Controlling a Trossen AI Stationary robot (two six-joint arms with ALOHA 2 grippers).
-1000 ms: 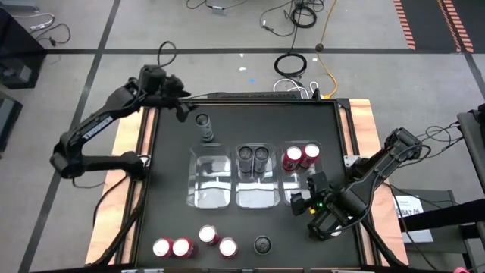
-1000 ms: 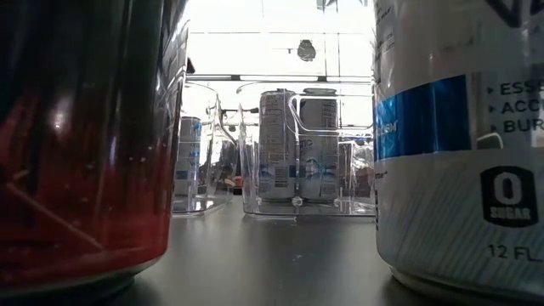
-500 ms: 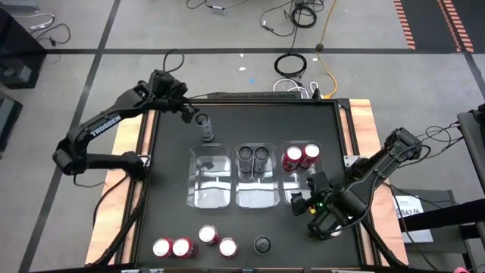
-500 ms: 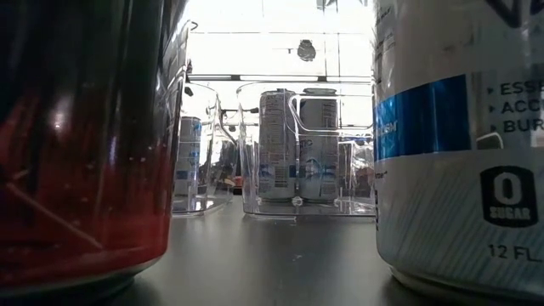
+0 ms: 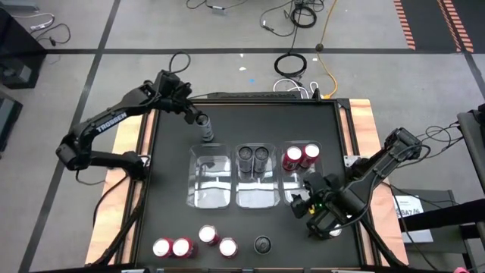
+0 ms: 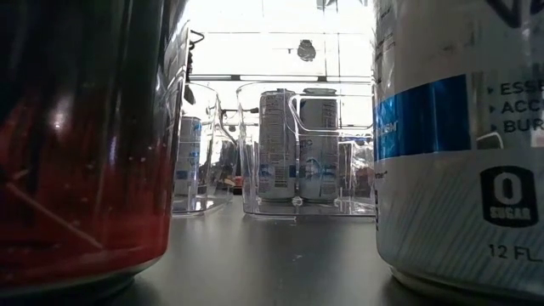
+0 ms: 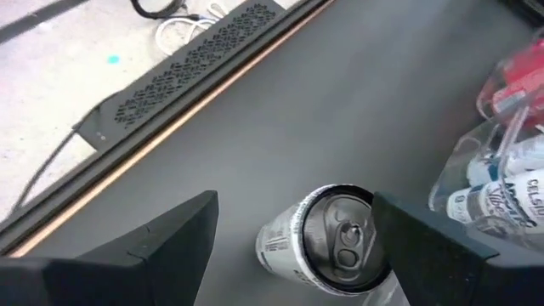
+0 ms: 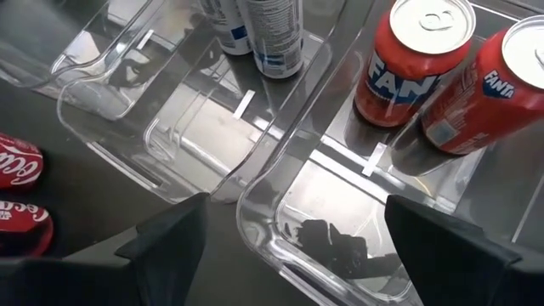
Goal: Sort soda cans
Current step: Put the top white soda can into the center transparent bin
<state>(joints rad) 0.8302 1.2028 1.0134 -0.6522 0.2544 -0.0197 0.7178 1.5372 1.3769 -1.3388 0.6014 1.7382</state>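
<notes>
The left pincer (image 7: 293,246), spread wide and empty, hovers over a lone silver-grey cylindrical soda can (image 5: 205,129) standing behind the clear plastic bins (image 5: 211,180). Pick-up seems the step; next, descend and close. The right pincer (image 8: 293,246) waits open near the red cans' bin.

A robotics lab, by the look. My black work table (image 5: 170,189) stands on grey concrete floor (image 5: 98,26) crossed with tape lines, loose cables (image 5: 292,64) coiled behind, hazard striping (image 5: 405,23) at one corner.
</notes>
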